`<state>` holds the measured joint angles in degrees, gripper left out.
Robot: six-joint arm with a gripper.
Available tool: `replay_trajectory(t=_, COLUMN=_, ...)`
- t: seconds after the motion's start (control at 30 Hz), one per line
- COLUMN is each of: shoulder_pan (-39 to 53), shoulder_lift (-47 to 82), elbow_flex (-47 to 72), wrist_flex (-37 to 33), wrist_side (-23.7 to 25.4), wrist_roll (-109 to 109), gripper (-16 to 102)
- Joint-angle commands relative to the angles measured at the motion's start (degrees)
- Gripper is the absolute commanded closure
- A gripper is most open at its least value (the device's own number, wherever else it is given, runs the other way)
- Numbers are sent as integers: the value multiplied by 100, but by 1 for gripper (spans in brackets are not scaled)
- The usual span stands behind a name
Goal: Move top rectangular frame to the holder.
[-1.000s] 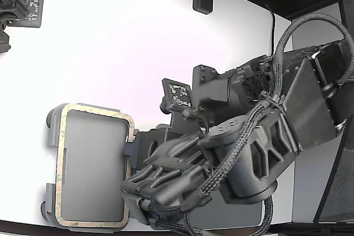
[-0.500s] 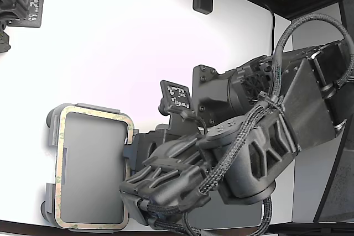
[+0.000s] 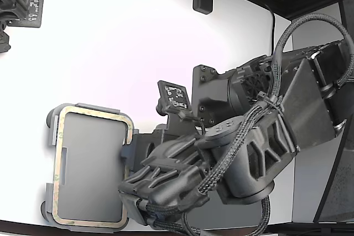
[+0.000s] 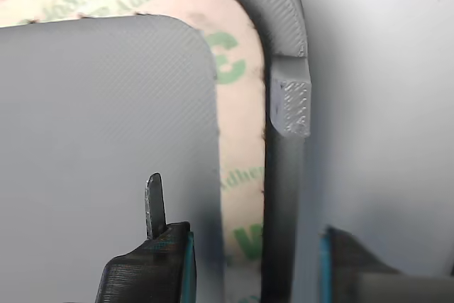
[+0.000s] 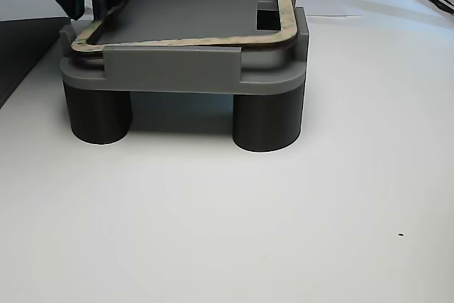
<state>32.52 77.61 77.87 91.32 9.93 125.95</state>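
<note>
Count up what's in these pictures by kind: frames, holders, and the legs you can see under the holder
Tan-beige thin rectangular frame: 1
Light grey tabbed holder plate: 1
Dark round legs seen under the plate: 2
Total: 4

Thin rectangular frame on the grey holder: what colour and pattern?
Tan-beige frame with green lettering; clearest in the wrist view.

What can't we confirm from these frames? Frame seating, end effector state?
- End effector: wrist view cuts off the fingers at the picture's edge; the arm hides it in the exterior view. Grip on the frame cannot be told.
- Frame edge nearest the arm: hidden by the arm in the exterior view.
- Frame seating on the holder: other view's raised tab blocks the near edge.
</note>
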Motion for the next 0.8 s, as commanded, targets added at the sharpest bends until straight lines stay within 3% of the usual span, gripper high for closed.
replay_trajectory(t=0.0, shoulder_pan=-79, shoulder_lift=114, elbow_flex=-141, wrist_flex=-18, wrist_side=70, wrist_roll=-18, gripper=-4)
replay_trajectory(t=0.03, shoulder_pan=-70, shoulder_lift=132, elbow_flex=-123, wrist_flex=-35, wrist_side=114, wrist_roll=-18, gripper=-14)
replay_trajectory(t=0.27, shoulder_pan=-62, shoulder_lift=176, elbow_flex=-316, wrist_flex=-9, wrist_side=431, wrist_roll=-149, gripper=-14)
replay_trajectory(t=0.4, shoulder_pan=18, shoulder_lift=431, elbow_flex=-422, wrist_flex=-220, wrist_side=1063, wrist_roll=-510, gripper=-14)
replay_trajectory(t=0.5, shoulder_pan=79, shoulder_lift=888, elbow_flex=-79, wrist_flex=-861, wrist_side=1494, wrist_roll=-1283, gripper=-14)
replay_trajectory(t=0.63, shoulder_pan=88, shoulder_lift=1802, elbow_flex=984, wrist_flex=-2285, wrist_side=1872, wrist_roll=-2619, gripper=-14)
replay_trajectory(t=0.77, shoulder_pan=26, shoulder_lift=2549, elbow_flex=1529, wrist_flex=-2856, wrist_side=2197, wrist_roll=-4201, gripper=-12)
